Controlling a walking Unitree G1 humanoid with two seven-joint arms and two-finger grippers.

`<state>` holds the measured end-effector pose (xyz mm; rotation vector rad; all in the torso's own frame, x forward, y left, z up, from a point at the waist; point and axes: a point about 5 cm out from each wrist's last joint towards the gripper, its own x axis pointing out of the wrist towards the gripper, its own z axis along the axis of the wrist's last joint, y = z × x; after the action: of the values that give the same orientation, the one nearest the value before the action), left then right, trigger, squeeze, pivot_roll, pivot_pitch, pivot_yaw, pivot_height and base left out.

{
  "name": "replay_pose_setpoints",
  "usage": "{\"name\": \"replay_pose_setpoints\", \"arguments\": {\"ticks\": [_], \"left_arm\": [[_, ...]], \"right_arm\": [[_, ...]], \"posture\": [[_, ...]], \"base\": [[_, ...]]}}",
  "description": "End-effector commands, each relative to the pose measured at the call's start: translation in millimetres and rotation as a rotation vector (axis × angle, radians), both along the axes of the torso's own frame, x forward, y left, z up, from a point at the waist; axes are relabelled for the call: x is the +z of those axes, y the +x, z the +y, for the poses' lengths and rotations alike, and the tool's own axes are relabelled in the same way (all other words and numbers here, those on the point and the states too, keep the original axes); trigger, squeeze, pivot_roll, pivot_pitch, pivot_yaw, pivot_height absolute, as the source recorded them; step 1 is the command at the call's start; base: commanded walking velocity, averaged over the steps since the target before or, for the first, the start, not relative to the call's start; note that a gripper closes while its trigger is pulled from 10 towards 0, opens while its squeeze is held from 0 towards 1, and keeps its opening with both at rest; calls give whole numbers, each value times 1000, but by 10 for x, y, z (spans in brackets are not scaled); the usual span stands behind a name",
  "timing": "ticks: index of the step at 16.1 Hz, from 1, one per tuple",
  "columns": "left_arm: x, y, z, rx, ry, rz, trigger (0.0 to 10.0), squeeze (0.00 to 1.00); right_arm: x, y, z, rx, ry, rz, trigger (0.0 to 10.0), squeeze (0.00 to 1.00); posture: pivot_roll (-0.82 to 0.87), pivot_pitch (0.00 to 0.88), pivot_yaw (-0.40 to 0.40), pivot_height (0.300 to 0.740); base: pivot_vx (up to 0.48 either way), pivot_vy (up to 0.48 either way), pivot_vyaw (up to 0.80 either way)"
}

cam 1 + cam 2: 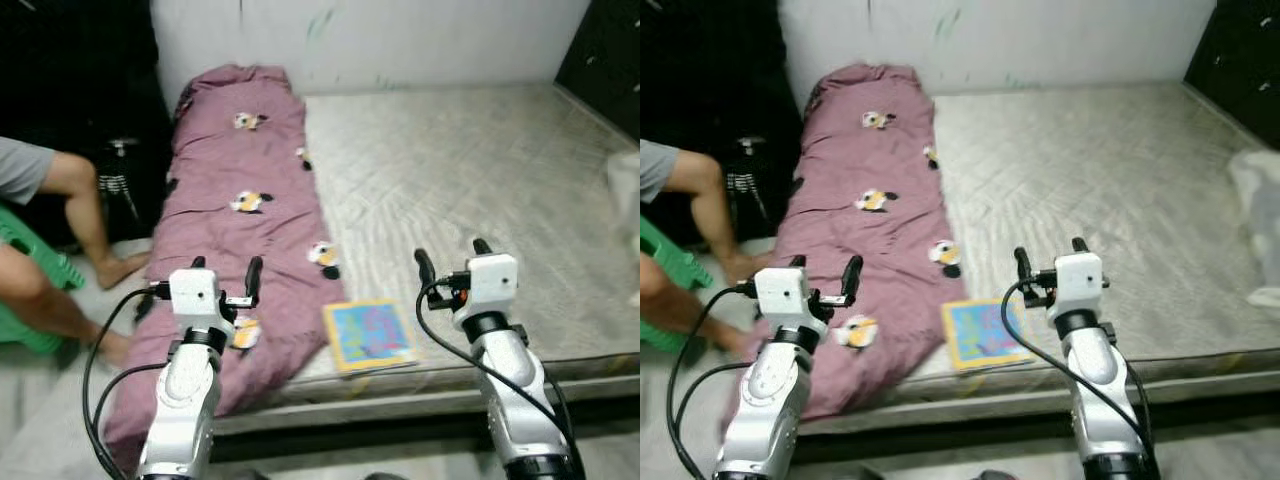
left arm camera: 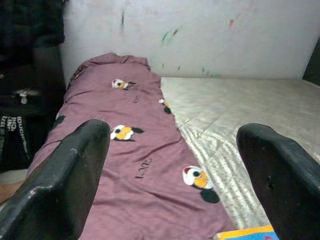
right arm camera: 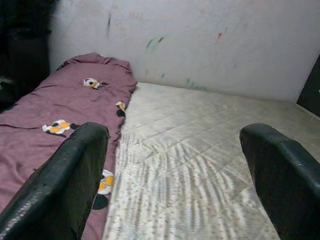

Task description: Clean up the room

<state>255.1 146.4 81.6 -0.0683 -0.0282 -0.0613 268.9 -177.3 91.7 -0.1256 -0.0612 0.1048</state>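
We hold our left gripper (image 1: 226, 268) and right gripper (image 1: 449, 252) raised at the bed's near edge, both spread wide and empty, likely poised to pick something. Just beyond and between them a book (image 1: 368, 335) lies at the mattress (image 1: 480, 170) edge, touching the purple blanket (image 1: 240, 160) stretching along its left side to the wall. A person's leg (image 1: 85, 215) rests beside it.

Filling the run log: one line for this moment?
left gripper: open, over blanket | right gripper: open, over mattress | book: at mattress edge, untouched | person: seated left
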Motion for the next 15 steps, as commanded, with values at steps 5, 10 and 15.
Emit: {"name": "replay_pose_setpoints", "arguments": {"ticks": [5, 10, 15], "left_arm": [[-21, -10, 65, 22, 20, 9, 10000, 0], [-22, -6, 53, 21, 19, 8, 10000, 0], [-25, -7, 48, 17, 21, 10, 10000, 0]], "right_arm": [[16, 15, 66, 22, -4, -8, 10000, 0], [14, 18, 60, 18, -3, -7, 10000, 0], [6, 14, 56, 14, -6, -5, 10000, 0]], "posture": [[-42, 0, -1, 740], [-43, 0, -1, 740], [-44, 0, -1, 740]], "base": [[0, -306, 439], [0, -272, 80], [0, -256, 0]]}}
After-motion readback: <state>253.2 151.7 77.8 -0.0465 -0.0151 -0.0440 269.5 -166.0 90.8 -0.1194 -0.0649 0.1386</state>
